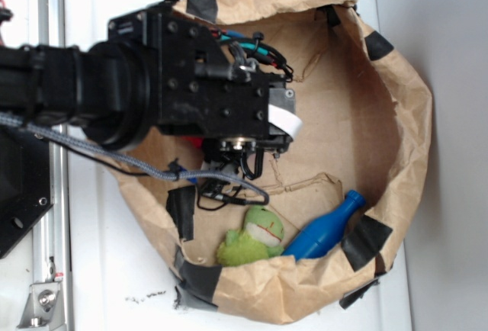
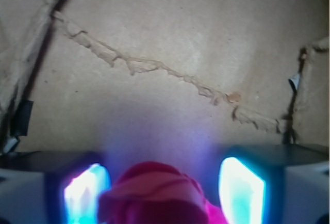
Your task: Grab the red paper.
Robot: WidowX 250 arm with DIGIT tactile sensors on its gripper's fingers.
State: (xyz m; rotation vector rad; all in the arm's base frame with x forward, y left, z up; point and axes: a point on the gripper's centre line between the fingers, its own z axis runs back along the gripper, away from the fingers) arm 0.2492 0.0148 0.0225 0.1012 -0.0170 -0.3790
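In the wrist view the red paper (image 2: 154, 193) is a crumpled red wad filling the space between my gripper's (image 2: 162, 182) two glowing fingers (image 2: 85, 195). It presses on the left one and meets the right one low down, so the gripper is shut on it. From the exterior view only a sliver of the red paper (image 1: 196, 143) shows under the black wrist block (image 1: 221, 79), which hangs over the left half of the brown paper bag (image 1: 396, 117). The fingertips are hidden there.
The bag's rim is rolled down and patched with black tape (image 1: 366, 239). A green plush frog (image 1: 252, 238) and a blue bottle-shaped toy (image 1: 328, 228) lie by its near wall. A torn seam (image 2: 154, 69) crosses the bag floor. Cables (image 1: 221, 182) hang under the arm.
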